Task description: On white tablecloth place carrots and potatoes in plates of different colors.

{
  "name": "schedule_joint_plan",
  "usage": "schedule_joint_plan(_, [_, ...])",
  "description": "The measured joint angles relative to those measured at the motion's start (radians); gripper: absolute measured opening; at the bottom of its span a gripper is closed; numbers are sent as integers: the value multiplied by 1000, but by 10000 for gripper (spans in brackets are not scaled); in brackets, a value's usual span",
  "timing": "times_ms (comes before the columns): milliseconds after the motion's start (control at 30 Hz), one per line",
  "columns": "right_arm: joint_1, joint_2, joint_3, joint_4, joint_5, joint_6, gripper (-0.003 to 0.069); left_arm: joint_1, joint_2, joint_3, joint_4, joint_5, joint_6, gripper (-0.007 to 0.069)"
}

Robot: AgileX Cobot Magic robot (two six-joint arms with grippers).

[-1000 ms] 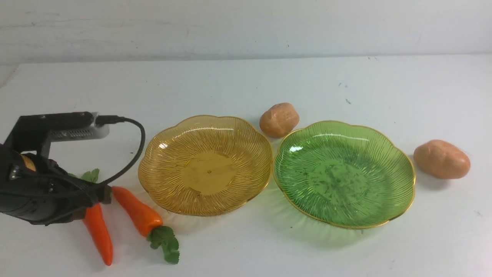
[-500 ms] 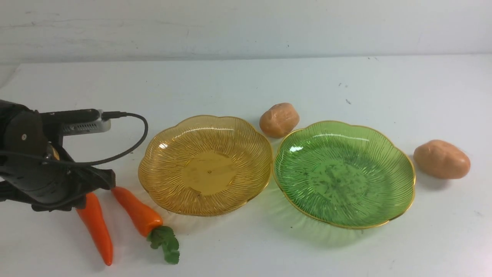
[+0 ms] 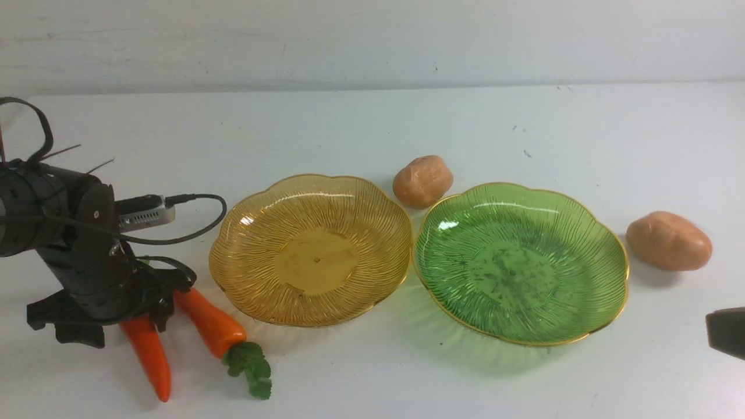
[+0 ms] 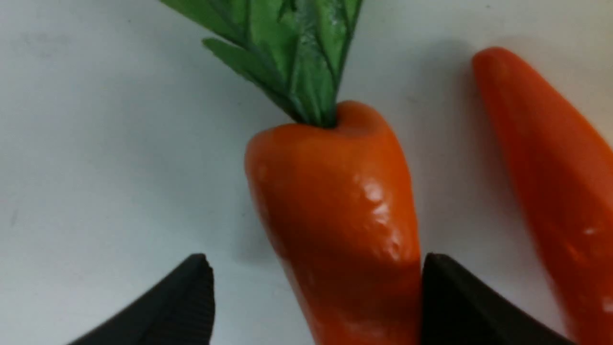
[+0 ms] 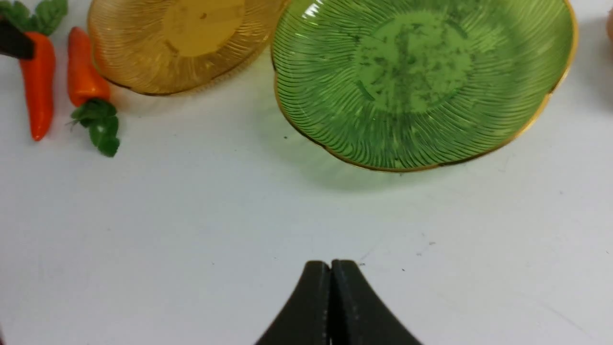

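Within the last second the left gripper (image 3: pixel 110 320) tipped its nose down toward the cloth (image 3: pixel 372 134) and its jaws went from pressed together to spread wide. They straddled the thick, leafy end of the left carrot (image 3: pixel 148 361). In the wrist view 1 finger (image 4: pixel 459 302) touched that carrot's (image 4: pixel 335 215) side, while the other finger (image 4: pixel 187 297) stood apart from it, so nothing was pinched yet.

The right carrot (image 3: pixel 209 323) lay just beside it, tip far and leaves near, outside the jaws. Both carrots rested on the cloth, left of the amber plate (image 3: pixel 233 233).

The right gripper (image 5: pixel 330 273) had also come into the near right corner of the front view, its jaws pressed together and empty, hanging over bare cloth near the green plate (image 3: pixel 611 233).

Both plates held nothing. 1 potato (image 3: pixel 422 180) sat on the far side, between the plates, and the other potato (image 3: pixel 669 240) sat right of the green plate.

The task was probably at its 1st pick. The jaws likely needed centring on the carrot before closing.
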Motion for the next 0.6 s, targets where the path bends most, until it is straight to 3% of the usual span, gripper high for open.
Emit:
schedule_joint_plan(67, [0, 0, 0, 3, -3, -14, -15, 6, 20, 0, 3, 1, 0, 496])
schedule_joint_plan(167, [0, 0, 0, 5, -15, -21, -15, 7, 39, -4, 3, 30, 5, 304])
schedule_joint_plan(233, [0, 0, 0, 5, -25, -25, -15, 8, 38, -16, 10, 63, 20, 237])
schedule_joint_plan(333, [0, 0, 0, 3, -31, -23, -15, 10, 15, -56, 42, 142, 43, 216])
schedule_joint_plan(433, [0, 7, -3, -77, -101, 62, -15, -19, -99, -172, 21, 201, 111, 212])
schedule_joint_plan(600, [0, 150, -111, -389, -153, 307, -15, -167, -169, -254, -108, 86, 284, 213])
